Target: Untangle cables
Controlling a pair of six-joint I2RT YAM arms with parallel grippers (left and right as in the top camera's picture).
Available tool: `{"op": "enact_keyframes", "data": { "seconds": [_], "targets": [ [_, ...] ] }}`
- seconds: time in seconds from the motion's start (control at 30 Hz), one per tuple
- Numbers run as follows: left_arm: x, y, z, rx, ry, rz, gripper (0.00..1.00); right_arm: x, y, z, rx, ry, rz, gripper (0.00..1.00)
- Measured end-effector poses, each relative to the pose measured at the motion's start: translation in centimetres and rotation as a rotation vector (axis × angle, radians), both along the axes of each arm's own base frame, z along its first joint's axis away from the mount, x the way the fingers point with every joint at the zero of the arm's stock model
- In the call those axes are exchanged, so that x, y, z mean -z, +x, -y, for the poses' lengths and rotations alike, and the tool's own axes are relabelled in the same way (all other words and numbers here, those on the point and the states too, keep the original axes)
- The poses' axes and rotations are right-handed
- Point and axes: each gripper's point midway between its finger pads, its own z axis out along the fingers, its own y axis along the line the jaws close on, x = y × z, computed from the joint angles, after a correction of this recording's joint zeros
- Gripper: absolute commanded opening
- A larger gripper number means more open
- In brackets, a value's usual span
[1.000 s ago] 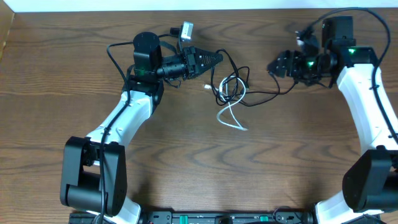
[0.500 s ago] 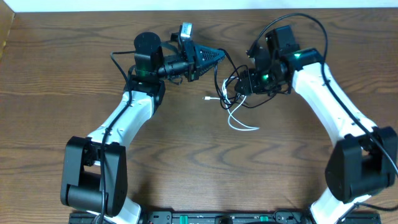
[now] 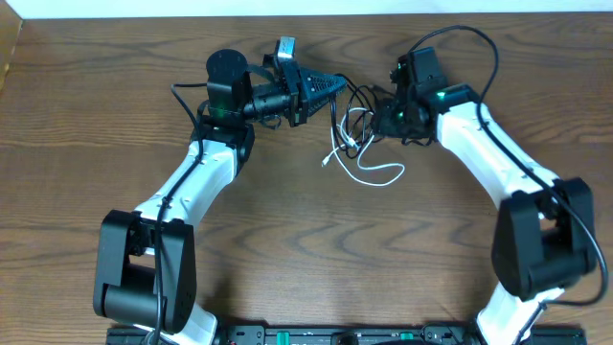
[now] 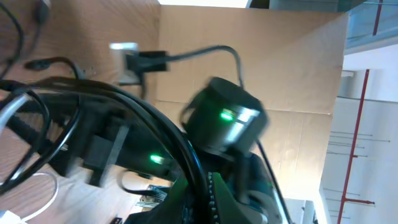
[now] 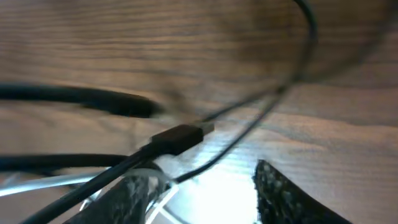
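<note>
Here we count one wooden table [image 3: 306,273], two arms, two grippers and two thin cables. The left arm [image 3: 192,177] rises from the near edge and bends toward the middle. The right arm [image 3: 498,144] comes in from the other side. Both bases are cut off by the bottom of the overhead view.

The left gripper [image 3: 338,84] has its fingers drawn together to a point. A black cord runs right at its tip, but we cannot tell whether it is pinched there. The right gripper [image 3: 383,115] sits over the tangle and hides part of it. In its wrist view its two fingers [image 5: 134,199] stand apart, with cords passing through the gap and nothing squeezed.

The black cable [image 3: 352,91] loops between the two grippers at the far middle of the table. The white cable [image 3: 378,175] threads through it and curls out toward the near side on bare wood. We see two black plugs [image 5: 180,137] just ahead of the right fingers, and two small white ends [image 3: 329,160].

The left wrist view is blurred, and there we cannot sort cables from arm wiring.
</note>
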Motion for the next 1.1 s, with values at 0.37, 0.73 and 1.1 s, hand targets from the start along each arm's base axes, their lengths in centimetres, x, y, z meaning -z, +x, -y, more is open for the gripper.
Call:
{"op": "enact_keyframes", "data": {
  "seconds": [0.37,0.73,1.1],
  "targets": [
    [0.0,0.3,-0.6,-0.014,0.002,0.006,0.07,5.7,-2.2,4.5,0.123,-0.193,-0.175,0.43],
    [8.3,3.3,-9.9,-0.262,0.293,-0.122,0.07,6.1,-8.2,17.4,0.384,-0.319,-0.498,0.41],
    [15.8,0.9,-14.7,-0.286,0.736,-0.119,0.07,3.1,-5.2,20.8,0.375,-0.081,-0.351,0.52]
  ]
}}
